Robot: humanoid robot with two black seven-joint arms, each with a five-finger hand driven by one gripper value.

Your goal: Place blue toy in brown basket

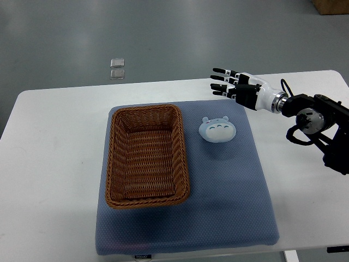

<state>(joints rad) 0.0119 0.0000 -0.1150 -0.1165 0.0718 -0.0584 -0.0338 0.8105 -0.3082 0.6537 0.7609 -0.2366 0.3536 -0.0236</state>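
Observation:
A pale blue plush toy (217, 129) with small ears and a whiskered face lies on the blue mat (240, 207), just right of the brown wicker basket (110, 164). The basket is rectangular and has nothing in it. My right hand (226, 83) comes in from the right edge and hovers over the mat's far right corner, above and slightly right of the toy, clear of it. Its fingers are stretched out flat toward the left and hold nothing. The left arm does not show.
The mat lies on a white table (49, 164) whose far edge runs behind the hand. Two small clear squares (117, 68) lie on the grey floor beyond the table. A brown box corner (331, 5) shows at top right.

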